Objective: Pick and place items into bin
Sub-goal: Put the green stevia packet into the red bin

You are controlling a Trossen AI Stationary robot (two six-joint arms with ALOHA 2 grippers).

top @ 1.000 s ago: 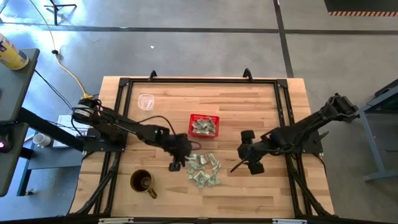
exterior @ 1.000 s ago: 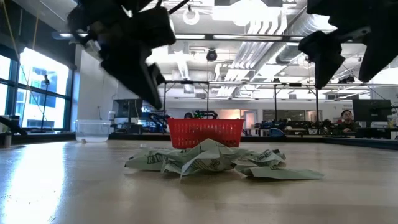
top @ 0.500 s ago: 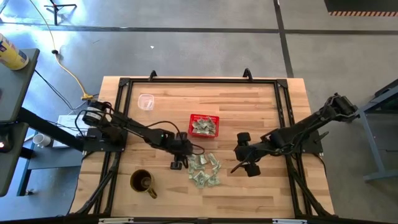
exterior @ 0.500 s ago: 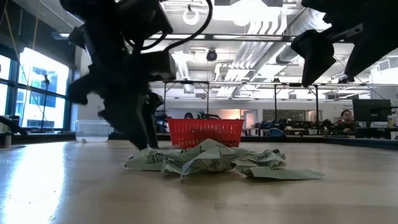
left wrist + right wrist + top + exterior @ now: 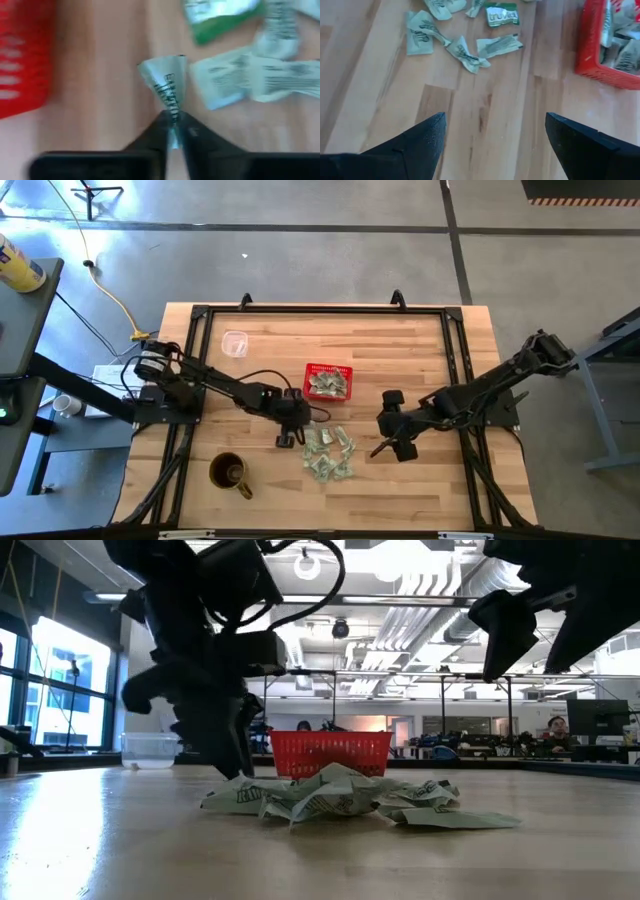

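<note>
The left gripper point(image 5: 171, 131) has its jaws pinched narrowly on one small pale green-and-white wrinkly packet point(image 5: 167, 85), which fans out ahead of the dark fingertips just above the light wooden tabletop point(image 5: 400, 340). In the high view this left gripper point(image 5: 290, 436) sits at the back-left edge of the loose pile of the same pale green-and-white packets point(image 5: 330, 452), and that pile lies just in front of the small red rectangular mesh-walled basket point(image 5: 328, 381). The basket already holds several packets. In the low view the left gripper point(image 5: 232, 755) reaches down to the left end of the pile point(image 5: 350, 798), with the red basket point(image 5: 330, 752) standing behind it.

The right gripper point(image 5: 492, 132) hovers above the tabletop with its jaws spread wide and nothing between them; in the high view it point(image 5: 392, 425) is to the right of the basket and beside the pile.

A brown mug point(image 5: 229, 473) stands well to the front-left of the basket, and a clear plastic cup point(image 5: 235, 343) stands to its back-left.
</note>
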